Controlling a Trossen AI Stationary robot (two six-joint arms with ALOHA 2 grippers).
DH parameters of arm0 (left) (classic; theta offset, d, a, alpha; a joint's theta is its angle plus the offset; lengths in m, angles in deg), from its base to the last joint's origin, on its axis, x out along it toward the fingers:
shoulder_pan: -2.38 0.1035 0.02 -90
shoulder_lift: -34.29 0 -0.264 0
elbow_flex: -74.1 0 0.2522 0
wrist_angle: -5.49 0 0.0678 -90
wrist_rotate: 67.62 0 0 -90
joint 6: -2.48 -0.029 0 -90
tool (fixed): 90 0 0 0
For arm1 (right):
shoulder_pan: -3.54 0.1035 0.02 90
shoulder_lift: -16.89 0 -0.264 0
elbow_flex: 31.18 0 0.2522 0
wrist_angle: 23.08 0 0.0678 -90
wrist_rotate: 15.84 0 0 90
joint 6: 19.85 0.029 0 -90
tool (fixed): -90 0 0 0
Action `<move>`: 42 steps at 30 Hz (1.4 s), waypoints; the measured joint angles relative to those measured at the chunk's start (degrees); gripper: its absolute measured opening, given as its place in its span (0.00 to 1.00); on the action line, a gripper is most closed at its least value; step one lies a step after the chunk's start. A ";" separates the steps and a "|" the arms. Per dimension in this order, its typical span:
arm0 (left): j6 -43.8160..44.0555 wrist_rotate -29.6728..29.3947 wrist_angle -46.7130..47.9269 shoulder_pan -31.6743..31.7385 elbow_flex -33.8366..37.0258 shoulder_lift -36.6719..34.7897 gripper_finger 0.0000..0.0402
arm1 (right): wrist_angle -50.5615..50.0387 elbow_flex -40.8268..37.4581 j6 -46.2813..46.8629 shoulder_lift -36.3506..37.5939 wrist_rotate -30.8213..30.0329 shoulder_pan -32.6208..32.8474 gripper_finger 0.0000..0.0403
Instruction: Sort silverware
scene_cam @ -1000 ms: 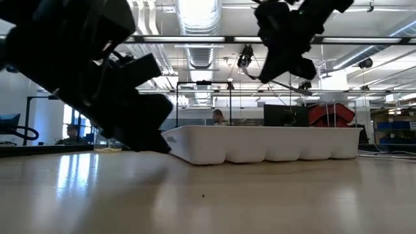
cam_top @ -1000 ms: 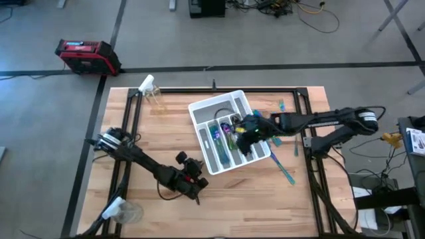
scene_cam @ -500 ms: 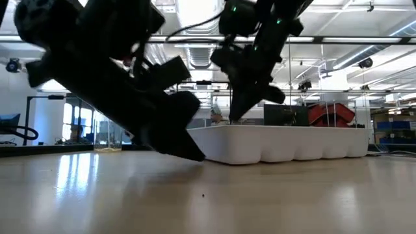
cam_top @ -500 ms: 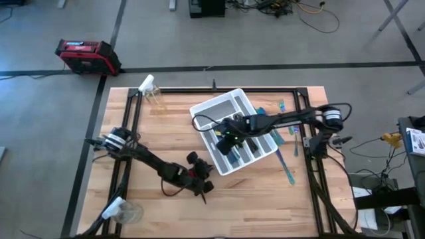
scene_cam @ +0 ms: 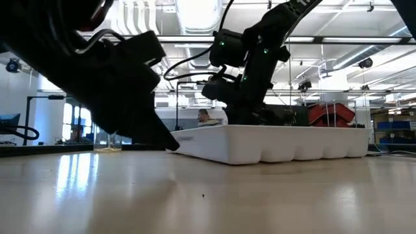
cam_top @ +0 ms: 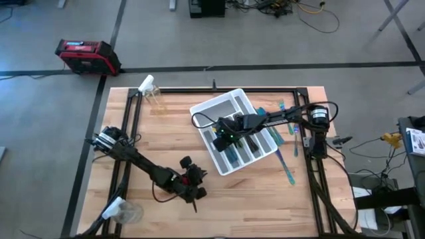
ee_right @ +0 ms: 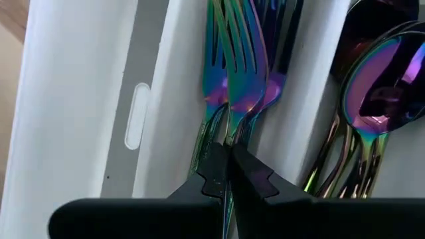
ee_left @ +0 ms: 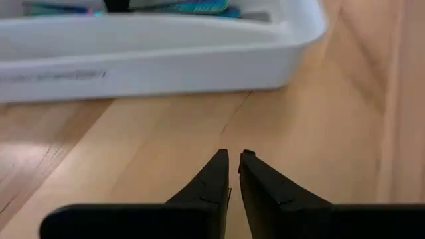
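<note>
Currently the right gripper (ee_right: 228,174), fingers clenched on a fork (ee_right: 240,86) in the tray (cam_top: 211,106), must release; left gripper (ee_left: 234,174) idles clenched.

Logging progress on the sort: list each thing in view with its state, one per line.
Tray: on the table, partly filled.
Forks: stacked in one tray slot.
Spoons: nested in the next slot.
Loose silverware: on the table right of the tray.
Right end effector: shut, down at the fork handles.
Left end effector: shut, empty, low over bare table.
</note>
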 joint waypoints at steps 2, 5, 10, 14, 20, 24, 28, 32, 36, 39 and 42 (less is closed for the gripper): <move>0.89 -0.22 -0.22 -0.22 0.48 0.00 0.06 | -0.66 0.00 -0.77 0.43 0.03 0.02 0.01; 1.70 -0.72 -0.13 -0.61 0.88 0.00 0.06 | -1.83 -0.10 -1.63 1.14 0.07 0.15 0.06; 1.85 -1.70 -0.53 -1.07 0.89 -0.02 0.06 | -2.79 -0.13 -3.80 2.64 0.71 0.13 0.22; 1.89 -1.77 -0.85 -1.35 0.82 -0.02 0.06 | -4.10 -0.12 -7.67 4.13 1.58 0.15 0.36; 3.32 -1.83 -1.48 -2.57 0.84 -0.02 0.06 | -16.82 -0.07 -13.80 11.48 -5.72 0.13 0.45; 4.22 -4.59 -3.67 -3.97 0.82 0.07 0.06 | -27.21 -0.83 -17.14 18.03 -15.49 -0.34 0.45; 4.42 -7.23 -6.79 -5.27 0.82 0.55 0.06 | -31.44 -3.63 -17.08 23.54 -21.07 -5.05 0.46; 4.14 -7.60 -8.77 -5.49 0.80 1.34 0.06 | -31.05 -8.71 -17.14 27.51 -18.29 -15.30 0.46; 4.77 -7.27 -9.33 -5.49 0.80 2.63 0.06 | -31.01 -15.01 -18.83 29.14 -17.87 -27.13 0.46; 5.08 -7.15 -9.42 -5.51 0.80 2.99 0.06 | -29.84 -19.22 -22.32 29.20 -17.77 -34.67 0.46; 5.06 -7.16 -9.92 -5.51 0.80 2.99 0.06 | -24.86 -23.30 -25.09 29.19 -17.58 -39.74 0.46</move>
